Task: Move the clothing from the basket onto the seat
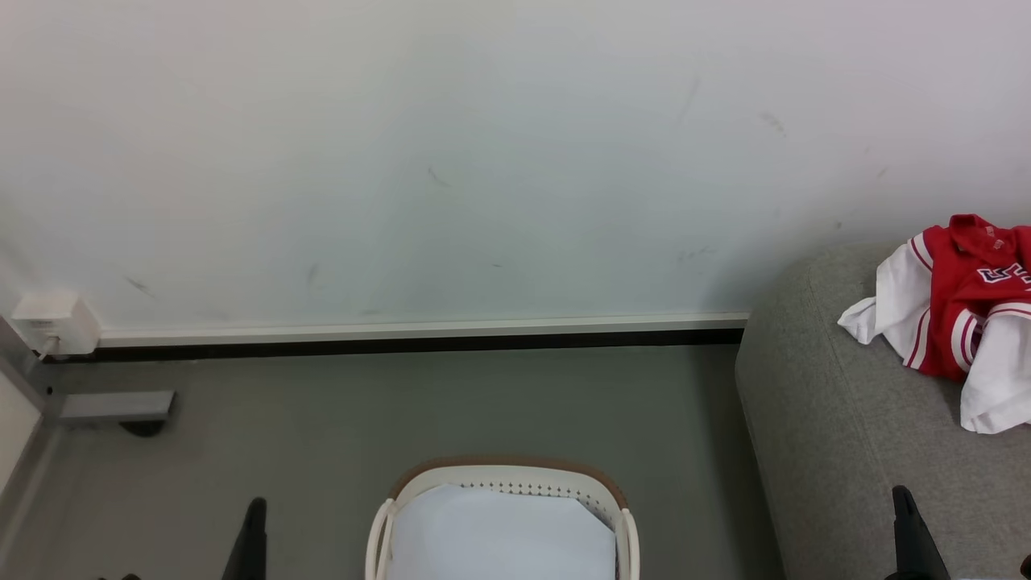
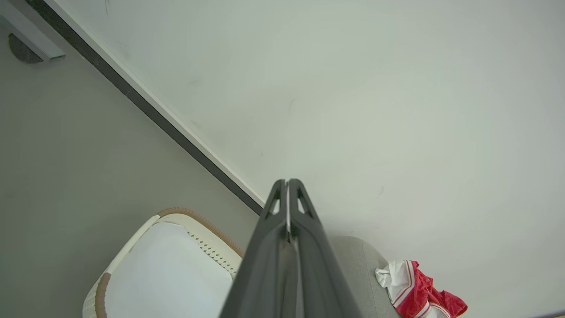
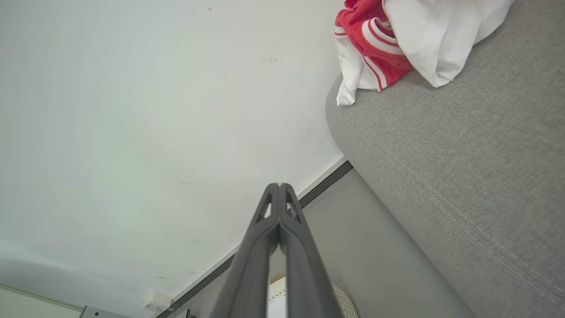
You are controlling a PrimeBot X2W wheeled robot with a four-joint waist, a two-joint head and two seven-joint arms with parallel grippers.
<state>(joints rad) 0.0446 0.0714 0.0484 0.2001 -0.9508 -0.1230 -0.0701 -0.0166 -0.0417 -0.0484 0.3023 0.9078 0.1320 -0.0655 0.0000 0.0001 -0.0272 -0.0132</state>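
Observation:
The clothing (image 1: 958,314), a red garment with white red-striped sleeves and dark lettering, lies crumpled on the grey seat (image 1: 838,419) at the right, near the wall. The cream basket (image 1: 600,486) with its brown rim stands on the floor at bottom centre, and a flat white sheet (image 1: 499,532) lies in it. My left gripper (image 1: 256,515) points up left of the basket, and its wrist view shows it shut and empty (image 2: 287,183). Over the seat's front rises my right gripper (image 1: 904,503), shut and empty too (image 3: 279,187). The right wrist view has the clothing (image 3: 375,39) on the seat (image 3: 463,154).
A pale wall (image 1: 483,161) with a white and black skirting (image 1: 419,337) runs behind the basket. A white power box (image 1: 52,322) and a grey metal foot (image 1: 117,407) sit at the far left. Grey floor (image 1: 403,411) lies between basket and wall.

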